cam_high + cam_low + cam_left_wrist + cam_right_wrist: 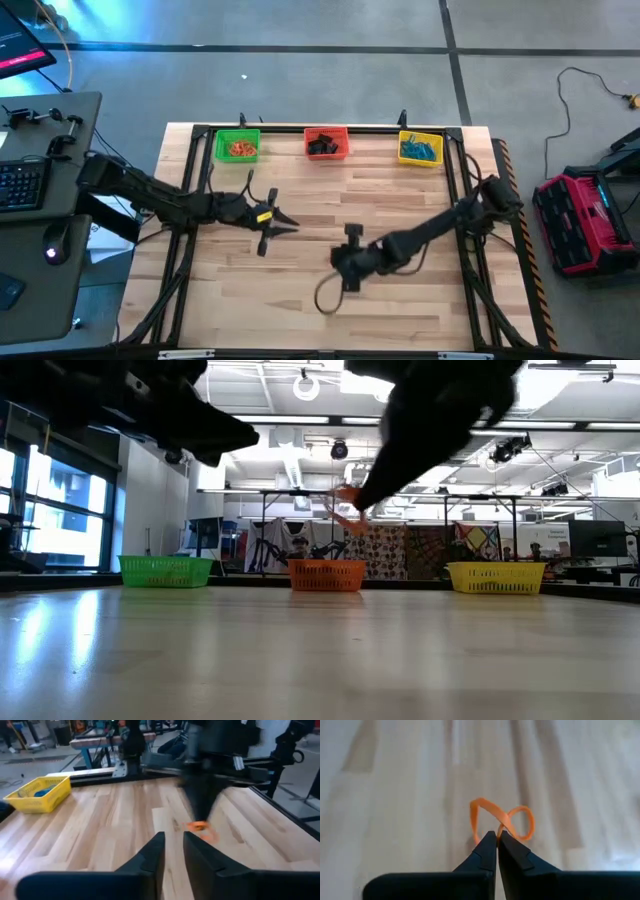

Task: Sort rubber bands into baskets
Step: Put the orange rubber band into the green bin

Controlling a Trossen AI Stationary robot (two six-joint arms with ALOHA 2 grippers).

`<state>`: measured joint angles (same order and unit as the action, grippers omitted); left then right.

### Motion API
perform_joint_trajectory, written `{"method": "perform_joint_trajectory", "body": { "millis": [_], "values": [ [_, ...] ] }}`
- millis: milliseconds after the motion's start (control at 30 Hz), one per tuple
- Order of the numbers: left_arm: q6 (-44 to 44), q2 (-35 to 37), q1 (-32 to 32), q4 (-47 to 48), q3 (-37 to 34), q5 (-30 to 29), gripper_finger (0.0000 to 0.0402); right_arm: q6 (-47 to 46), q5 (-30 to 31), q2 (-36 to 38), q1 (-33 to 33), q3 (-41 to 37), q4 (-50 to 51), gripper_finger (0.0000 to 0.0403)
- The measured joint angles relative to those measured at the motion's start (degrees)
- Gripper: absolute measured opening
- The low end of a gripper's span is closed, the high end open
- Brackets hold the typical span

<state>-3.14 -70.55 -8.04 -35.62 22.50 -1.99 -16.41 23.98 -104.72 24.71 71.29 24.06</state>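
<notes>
**A:** Mid-surface, just right of centre: one orange rubber band (501, 822), twisted into a figure eight, pinched at its crossing by the right end effector (497, 836). Fingers (485, 851) pressed together on it. Low view shows the band held clear above the wood.

**B:** And the baskets?

**A:** Three along the far edge. Green basket (237, 146) on the left holds orange bands, red-orange basket (326, 142) in the middle holds dark ones, yellow basket (420, 149) on the right holds blue. Judging by that, this band belongs in the green one, which is well apart from the right end effector and across the left arm's side.

**B:** Left arm?

**A:** Left end effector (283, 223) hovers left of centre, between the band and the green basket, its fingers (150, 857) slightly parted, nothing in them.

**B:** Risks from here?

**A:** Three, as I judge it. The grip is only on a thin crossing, so a quick swing could let the band slip or spring out. The path to the green basket passes near the left arm; a collision or snag is possible unless the band is handed over. On release, a twisted band may cling to a finger or catch on the mesh rim rather than drop in.
</notes>
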Motion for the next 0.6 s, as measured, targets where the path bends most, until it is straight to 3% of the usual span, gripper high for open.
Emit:
{"method": "perform_joint_trajectory", "body": {
  "millis": [333, 600],
  "values": [
    [5.4, -7.5, -4.8, -1.1, 3.0, -7.5, 0.0133, 7.8, 5.8, 0.1, -6.6, 0.0, -5.6, 0.0001],
    [8.5, -14.8, -4.9, -1.0, 6.5, -14.5, 0.0153, 9.0, 10.9, 0.1, -7.9, 0.7, -8.2, 0.0000]
  ]
}}
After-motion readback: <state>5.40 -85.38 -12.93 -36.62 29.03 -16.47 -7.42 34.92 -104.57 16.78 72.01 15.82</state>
